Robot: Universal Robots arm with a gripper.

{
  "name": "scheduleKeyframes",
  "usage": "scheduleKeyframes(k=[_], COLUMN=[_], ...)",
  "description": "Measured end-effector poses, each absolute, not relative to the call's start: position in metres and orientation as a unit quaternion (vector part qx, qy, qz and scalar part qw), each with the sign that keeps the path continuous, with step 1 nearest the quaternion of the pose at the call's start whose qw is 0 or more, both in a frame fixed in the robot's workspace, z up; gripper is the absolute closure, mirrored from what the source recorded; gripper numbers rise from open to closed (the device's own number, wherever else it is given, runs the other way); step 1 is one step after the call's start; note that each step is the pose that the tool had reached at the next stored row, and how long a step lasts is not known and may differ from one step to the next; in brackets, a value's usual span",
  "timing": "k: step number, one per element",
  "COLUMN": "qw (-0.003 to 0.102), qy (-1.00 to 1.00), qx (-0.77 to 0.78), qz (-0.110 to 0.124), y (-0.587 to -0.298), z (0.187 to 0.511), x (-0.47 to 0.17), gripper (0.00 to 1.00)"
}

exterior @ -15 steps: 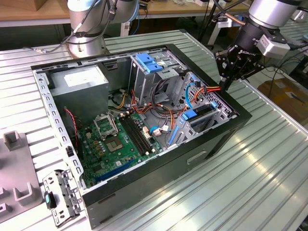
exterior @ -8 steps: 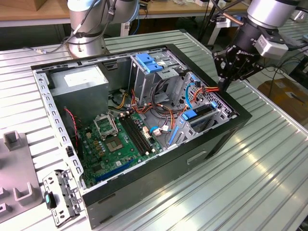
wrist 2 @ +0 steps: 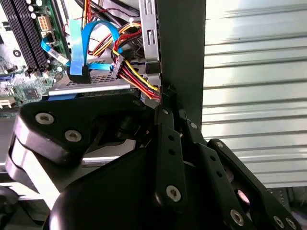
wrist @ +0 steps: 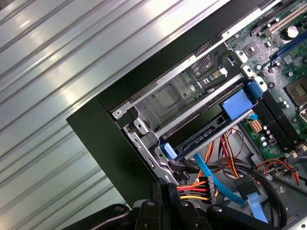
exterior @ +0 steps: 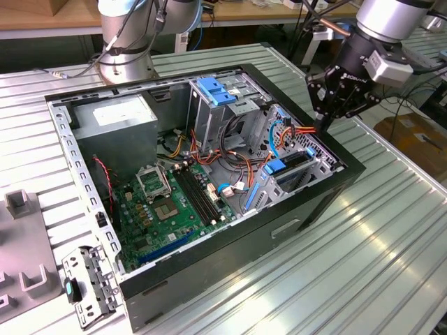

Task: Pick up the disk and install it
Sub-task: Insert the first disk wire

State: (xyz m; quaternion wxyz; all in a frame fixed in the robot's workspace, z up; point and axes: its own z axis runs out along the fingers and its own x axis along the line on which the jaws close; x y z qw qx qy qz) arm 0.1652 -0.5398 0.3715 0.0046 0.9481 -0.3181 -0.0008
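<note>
The fingers (exterior: 323, 125) are looking pressed together into one thin tip, w/ a bundle of wires between them as far as I am seeing. In the second wrist view the two dark fingers (wrist 2: 165, 115) are meeting in the same way. They are hanging just above the inner edge of the computer case (exterior: 300, 209), at the corner on the exterior view's right. The tip is pointing down at the bundle of red, yellow and black wires (wrist: 194, 189); it is holding them.

A bit further in, the disk (exterior: 293, 167) is lying flat inside the low metal bay of the case, apart from the fingers. In the first wrist view its dark body (wrist: 206, 125) is sitting between the blue rails, along the bay wall, and a thin blue cable (wrist: 211, 175) is running close beside it.

So, in my judgement, the pick-up and the placing are done already, approx. the biggest part of the job. If the disk is pushed fully home, or if its cables are plugged, I cannot tell from here.

Further out, the motherboard (exterior: 174, 202) is lying open in the case, and the case is standing on the ribbed metal bench (exterior: 391, 265).
</note>
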Motion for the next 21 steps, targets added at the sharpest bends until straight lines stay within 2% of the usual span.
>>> scheduleKeyframes(k=[21], qw=[0.005], qy=[-0.372], qx=[0.928], qz=[-0.001], y=[-0.5399], z=[0.3715], x=[0.1623], gripper=[0.83])
